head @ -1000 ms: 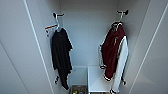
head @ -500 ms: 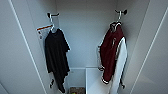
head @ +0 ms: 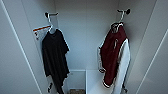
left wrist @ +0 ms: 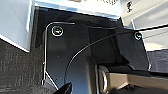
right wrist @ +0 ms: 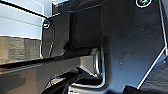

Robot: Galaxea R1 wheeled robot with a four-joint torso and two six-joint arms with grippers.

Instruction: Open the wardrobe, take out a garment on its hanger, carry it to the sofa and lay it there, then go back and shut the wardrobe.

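Note:
The wardrobe [head: 85,37] stands open in front of me in the head view, its white doors swung out at both sides. Inside on the right hangs the garment [head: 112,55], a maroon jacket with white sleeves, on its white hanger [head: 121,17] hooked over a short rail. In the left wrist view a white wardrobe panel [left wrist: 15,22] shows beside dark carpet.
A black t-shirt [head: 55,57] hangs on its own hanger at the left of the wardrobe interior. A white shelf or box [head: 93,80] sits low inside. An orange-striped label [head: 40,29] is on the left inner wall. Dark carpet [left wrist: 17,67] lies below.
The whole head view has shifted a little, with the wardrobe interior looking slightly nearer. The clothes hang as before.

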